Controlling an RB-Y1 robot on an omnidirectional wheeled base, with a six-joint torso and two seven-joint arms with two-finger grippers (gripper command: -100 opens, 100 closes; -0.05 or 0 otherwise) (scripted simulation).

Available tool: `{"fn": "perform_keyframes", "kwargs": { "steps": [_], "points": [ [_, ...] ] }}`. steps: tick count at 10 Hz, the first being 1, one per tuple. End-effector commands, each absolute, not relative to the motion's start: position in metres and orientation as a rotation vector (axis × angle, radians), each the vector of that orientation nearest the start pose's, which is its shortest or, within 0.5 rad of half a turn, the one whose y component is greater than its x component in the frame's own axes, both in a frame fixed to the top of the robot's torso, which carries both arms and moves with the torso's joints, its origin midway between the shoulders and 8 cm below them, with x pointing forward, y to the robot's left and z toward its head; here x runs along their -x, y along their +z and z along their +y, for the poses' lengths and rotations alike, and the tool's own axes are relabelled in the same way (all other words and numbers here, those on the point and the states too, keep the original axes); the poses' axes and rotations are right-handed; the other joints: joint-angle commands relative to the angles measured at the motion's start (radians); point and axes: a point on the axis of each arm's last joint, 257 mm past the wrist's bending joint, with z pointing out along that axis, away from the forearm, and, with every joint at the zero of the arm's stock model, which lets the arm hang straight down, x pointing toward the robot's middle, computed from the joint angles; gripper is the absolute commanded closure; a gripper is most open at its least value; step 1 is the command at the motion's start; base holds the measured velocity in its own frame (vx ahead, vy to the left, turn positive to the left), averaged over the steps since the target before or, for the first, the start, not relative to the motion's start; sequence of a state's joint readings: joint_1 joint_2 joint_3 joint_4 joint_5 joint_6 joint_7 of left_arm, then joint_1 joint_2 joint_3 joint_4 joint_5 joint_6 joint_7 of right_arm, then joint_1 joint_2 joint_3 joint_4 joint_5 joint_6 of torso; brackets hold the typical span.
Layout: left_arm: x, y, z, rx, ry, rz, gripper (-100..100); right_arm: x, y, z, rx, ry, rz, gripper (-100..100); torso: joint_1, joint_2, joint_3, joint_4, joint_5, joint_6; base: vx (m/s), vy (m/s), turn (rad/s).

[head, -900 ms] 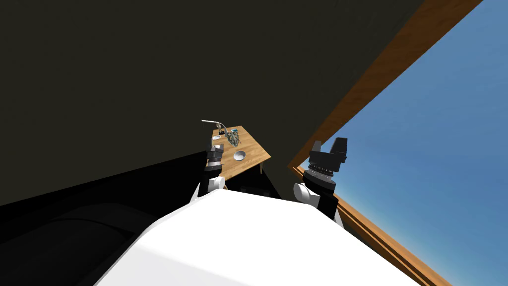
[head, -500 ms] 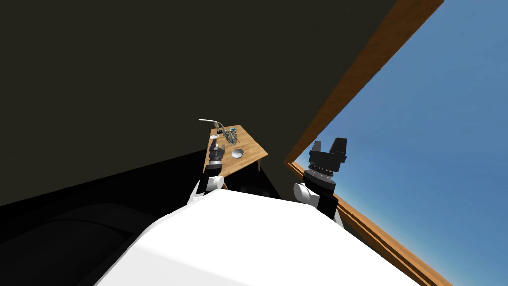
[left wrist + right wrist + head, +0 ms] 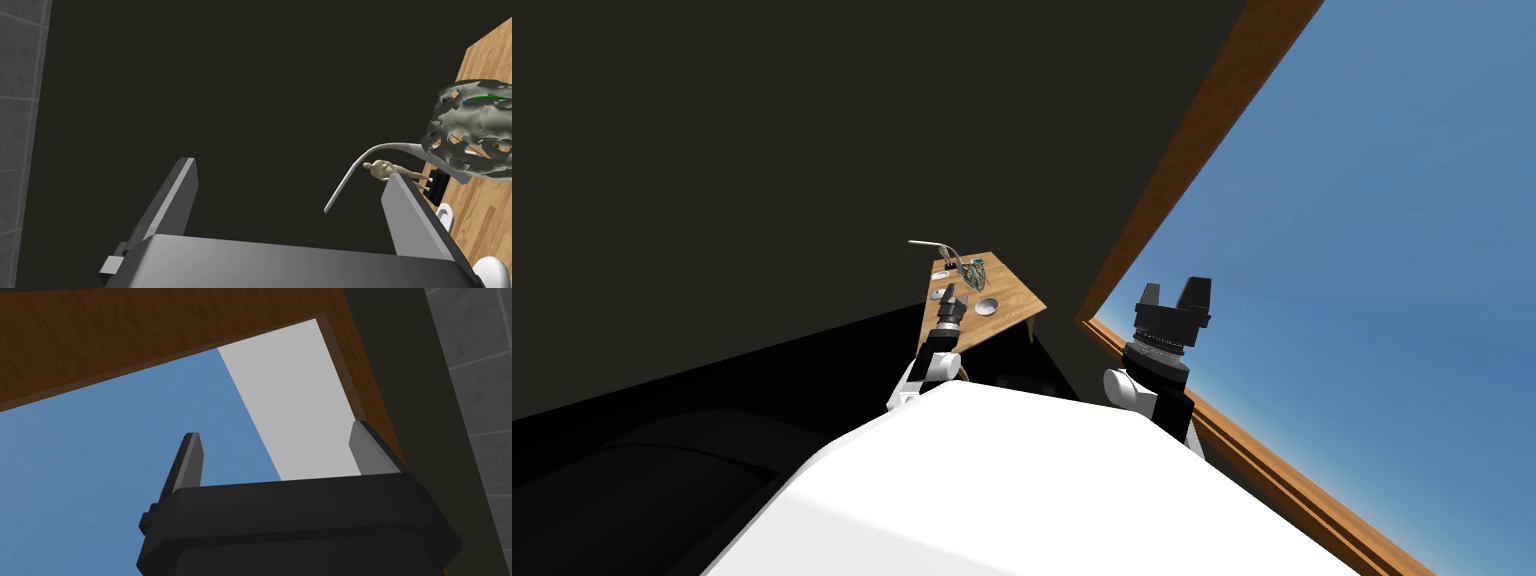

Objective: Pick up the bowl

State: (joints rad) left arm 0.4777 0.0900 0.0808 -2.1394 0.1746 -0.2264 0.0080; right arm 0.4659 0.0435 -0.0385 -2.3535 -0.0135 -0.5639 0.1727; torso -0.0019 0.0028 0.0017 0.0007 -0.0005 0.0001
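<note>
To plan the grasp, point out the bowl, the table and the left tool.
bowl [image 3: 986, 306], head view, its hollow middle.
table [image 3: 1016, 294], head view, bare wooden top.
left tool [image 3: 292, 169], left wrist view, midway between fingertips.

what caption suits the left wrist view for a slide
Open left gripper at the edge of a wooden table, near a small figurine and a crumpled grey-green object.

Reads as warm, grained wood with a matt finish on the surface [image 3: 1012, 288], darker on the window frame [image 3: 1192, 130]. Looks smooth and plain pale grey on the bowl [image 3: 986, 305], material unclear. Rough, crumpled, mottled grey-green on the lumpy object [image 3: 467, 127]. Smooth matt grey on the left gripper's [image 3: 292, 170] fingers [image 3: 172, 205].
</note>
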Motion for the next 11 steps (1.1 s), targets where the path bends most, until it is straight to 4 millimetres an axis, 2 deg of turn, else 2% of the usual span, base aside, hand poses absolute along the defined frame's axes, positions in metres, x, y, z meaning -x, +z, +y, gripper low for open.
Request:
{"fn": "perform_keyframes", "kwargs": {
  "steps": [1,4,11],
  "points": [
    [-0.403,-0.103,0.337,1.059,-1.215,0.866,-100,-0.313,0.078,-0.288,-0.503,1.15,0.486,0,0.0,0.0,0.0,0.0,0.0,0.0,-0.04,-0.034,-0.071],
    [-0.41,-0.118,0.341,1.103,-1.196,0.906,-100,-0.313,0.078,-0.288,-0.503,1.15,0.486,0,0.0,0.0,0.0,0.0,0.0,0.0,-0.035,-0.034,-0.048],
    [-0.429,-0.175,0.358,1.27,-1.115,1.041,-100,-0.313,0.078,-0.288,-0.503,1.15,0.486,0,0.001,-0.001,0.0,0.0,0.0,0.0,-0.03,-0.037,-0.062]
  ]
}}
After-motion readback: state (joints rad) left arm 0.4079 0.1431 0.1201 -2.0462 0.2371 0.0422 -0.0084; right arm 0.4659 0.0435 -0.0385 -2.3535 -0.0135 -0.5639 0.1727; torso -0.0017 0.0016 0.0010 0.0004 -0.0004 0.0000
